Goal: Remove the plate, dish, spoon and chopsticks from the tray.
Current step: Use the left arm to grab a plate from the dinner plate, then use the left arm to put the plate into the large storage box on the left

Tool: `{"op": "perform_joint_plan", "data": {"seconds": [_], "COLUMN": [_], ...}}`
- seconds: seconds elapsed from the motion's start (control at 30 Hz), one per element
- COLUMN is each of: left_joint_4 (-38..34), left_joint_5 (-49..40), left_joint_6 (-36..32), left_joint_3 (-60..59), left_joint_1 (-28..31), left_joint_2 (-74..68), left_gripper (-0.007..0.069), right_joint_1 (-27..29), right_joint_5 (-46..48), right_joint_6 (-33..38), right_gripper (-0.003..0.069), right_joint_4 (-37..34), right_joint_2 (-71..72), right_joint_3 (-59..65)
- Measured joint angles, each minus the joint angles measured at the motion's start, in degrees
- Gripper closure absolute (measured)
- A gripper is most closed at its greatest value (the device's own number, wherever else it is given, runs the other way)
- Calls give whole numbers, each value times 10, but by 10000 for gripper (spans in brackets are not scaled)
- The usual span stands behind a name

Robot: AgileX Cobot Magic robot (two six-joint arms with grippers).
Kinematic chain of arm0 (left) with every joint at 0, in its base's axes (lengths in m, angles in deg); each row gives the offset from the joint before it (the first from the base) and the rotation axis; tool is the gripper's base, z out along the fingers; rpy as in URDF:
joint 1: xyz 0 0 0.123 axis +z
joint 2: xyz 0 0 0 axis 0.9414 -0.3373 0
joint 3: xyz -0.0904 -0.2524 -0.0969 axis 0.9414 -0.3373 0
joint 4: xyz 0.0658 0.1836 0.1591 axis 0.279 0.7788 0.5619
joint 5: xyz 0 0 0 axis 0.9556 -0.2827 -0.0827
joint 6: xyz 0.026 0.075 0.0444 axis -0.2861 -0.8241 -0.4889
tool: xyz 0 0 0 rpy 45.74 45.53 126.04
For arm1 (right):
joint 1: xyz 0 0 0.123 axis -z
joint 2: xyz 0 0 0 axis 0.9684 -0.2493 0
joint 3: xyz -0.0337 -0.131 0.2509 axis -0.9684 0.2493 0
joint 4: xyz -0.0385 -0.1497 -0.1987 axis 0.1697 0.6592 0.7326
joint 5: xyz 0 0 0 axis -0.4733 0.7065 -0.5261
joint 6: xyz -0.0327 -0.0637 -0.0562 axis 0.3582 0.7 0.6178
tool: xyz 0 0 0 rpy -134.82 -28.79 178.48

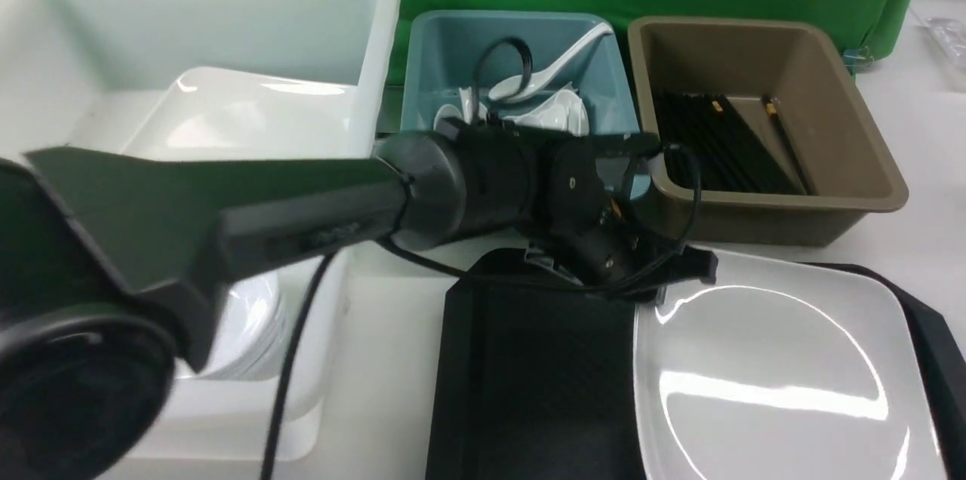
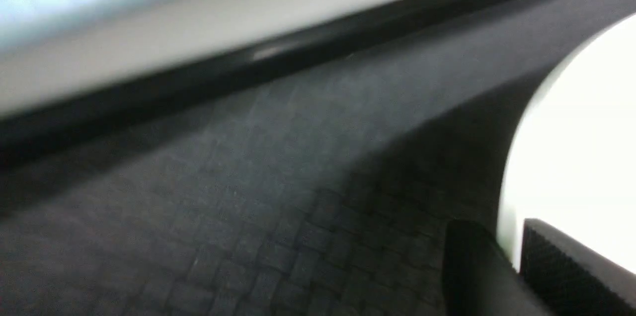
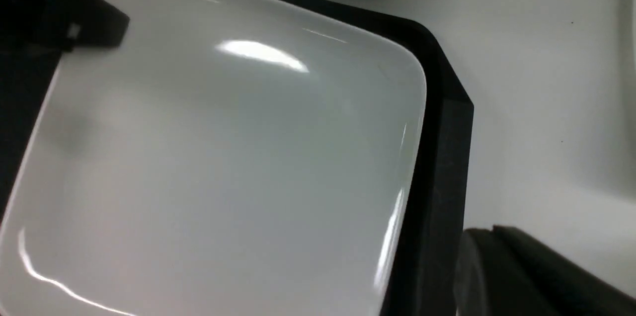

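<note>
The large white plate (image 1: 777, 367) lies on the right half of the black tray (image 1: 528, 374). My left gripper (image 1: 683, 269) reaches across to the plate's far left corner. In the left wrist view the gripper (image 2: 514, 236) is closing on the plate (image 2: 576, 157), whose rim sits between the two fingers just above the tray floor (image 2: 248, 157). My right gripper (image 3: 489, 236) is shut and empty over the table, beside the tray's right rim (image 3: 442, 157) and the plate (image 3: 213, 157). White spoons (image 1: 558, 61) lie in the teal tub. Black chopsticks (image 1: 717, 136) lie in the brown tub.
A big white tub (image 1: 75, 50) at the back left holds another white plate (image 1: 249, 114). The same tub (image 1: 332, 329) also holds stacked white dishes (image 1: 253, 329), partly hidden by my left arm. The teal tub (image 1: 430, 72) and brown tub (image 1: 853, 118) stand behind the tray.
</note>
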Motion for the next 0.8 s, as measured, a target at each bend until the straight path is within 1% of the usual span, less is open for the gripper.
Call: {"op": "perform_joint_plan", "data": {"seconds": [0.1, 0.13, 0.23, 0.4, 0.6, 0.8], "left_joint_4": [52, 82, 124, 166, 202, 220], "left_joint_5": [-45, -68, -104, -138, -158, -161], "left_joint_6": [-2, -3, -2, -3, -6, -7], "left_joint_3": [0, 0, 0, 0, 0, 0], "left_joint_1": [0, 0, 0, 0, 0, 4], "left_joint_2": [45, 66, 92, 129, 169, 212], "left_gripper": [587, 588, 588, 594, 603, 607], "right_joint_1": [0, 0, 0, 0, 0, 0], "right_joint_5": [0, 0, 0, 0, 0, 0], "right_joint_6": [0, 0, 0, 0, 0, 0], "right_gripper": [624, 624, 624, 624, 624, 624], "right_joint_4": [0, 0, 0, 0, 0, 0], "right_joint_2": [0, 0, 0, 0, 0, 0], "right_joint_3": [0, 0, 0, 0, 0, 0]}}
